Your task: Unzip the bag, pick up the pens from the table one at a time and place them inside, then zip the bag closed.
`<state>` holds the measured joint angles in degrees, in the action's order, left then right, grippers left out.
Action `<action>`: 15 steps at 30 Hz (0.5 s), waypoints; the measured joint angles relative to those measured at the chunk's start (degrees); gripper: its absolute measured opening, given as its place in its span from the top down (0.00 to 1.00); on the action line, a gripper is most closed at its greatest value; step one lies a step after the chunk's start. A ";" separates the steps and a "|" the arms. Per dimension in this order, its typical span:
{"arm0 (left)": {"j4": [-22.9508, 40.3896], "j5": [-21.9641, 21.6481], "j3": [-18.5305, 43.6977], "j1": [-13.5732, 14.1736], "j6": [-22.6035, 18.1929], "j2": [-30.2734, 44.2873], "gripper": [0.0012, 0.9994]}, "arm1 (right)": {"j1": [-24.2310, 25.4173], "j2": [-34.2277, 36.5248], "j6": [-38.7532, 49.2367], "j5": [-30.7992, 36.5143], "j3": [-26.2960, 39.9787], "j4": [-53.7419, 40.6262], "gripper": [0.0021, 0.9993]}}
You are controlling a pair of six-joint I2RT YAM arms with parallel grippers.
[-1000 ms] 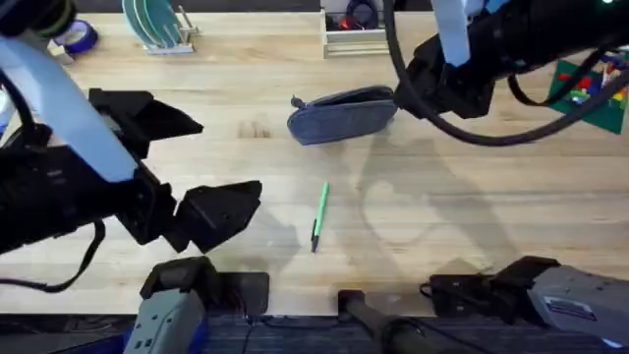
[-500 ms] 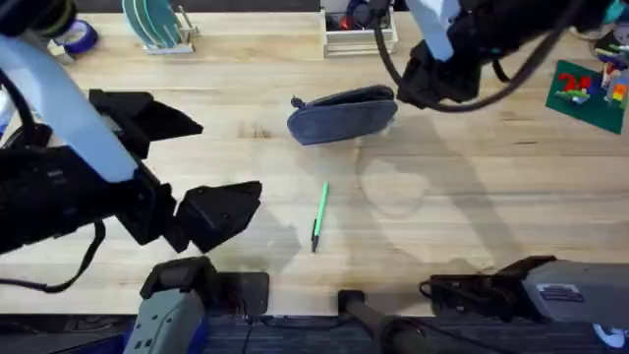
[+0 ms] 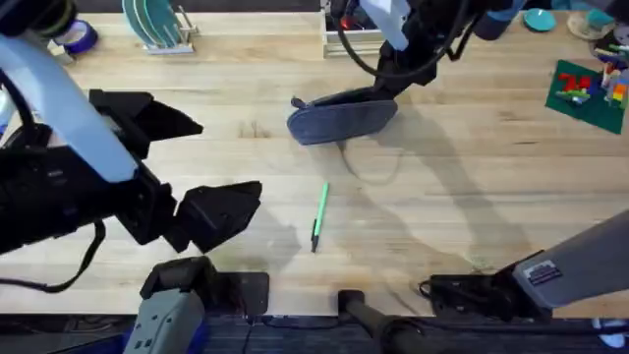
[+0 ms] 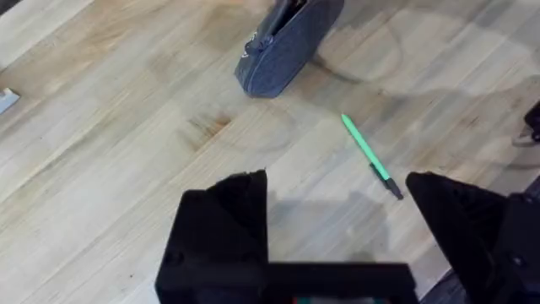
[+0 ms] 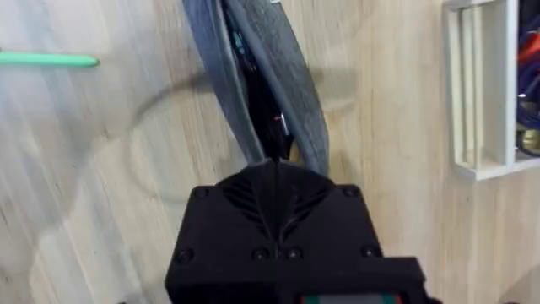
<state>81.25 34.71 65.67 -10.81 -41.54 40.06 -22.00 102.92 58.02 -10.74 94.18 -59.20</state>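
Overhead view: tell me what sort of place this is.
Probably a robot lab workbench: a pale wooden table with a bag and green pen laid out, and a white tray box at the far edge.

The bag (image 3: 339, 114) lies on the table (image 3: 491, 177), and everything else sits relative to it. The pen (image 3: 318, 216) is nearer the arm bases than the bag, well apart from it. The right gripper (image 3: 385, 85) is just above the bag's right end. The white tray box (image 3: 339, 39) is just behind the bag. The left gripper (image 3: 192, 167) hangs well off to the bag's left, nearer the bases.
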 joint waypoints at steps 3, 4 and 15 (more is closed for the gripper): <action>0.00 0.00 0.00 0.00 0.00 -0.01 0.00 | 0.00 0.91 0.40 0.00 0.08 0.02 0.97; 0.00 0.01 0.00 0.00 0.01 -0.01 0.00 | 0.00 0.98 0.46 -0.02 0.08 0.02 0.97; 0.00 0.01 0.00 0.00 0.00 -0.01 0.00 | 0.00 4.20 0.59 -0.02 0.65 0.49 0.97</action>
<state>81.25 34.72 65.67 -10.81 -41.54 40.05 -22.00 107.12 58.61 -10.76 94.83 -58.71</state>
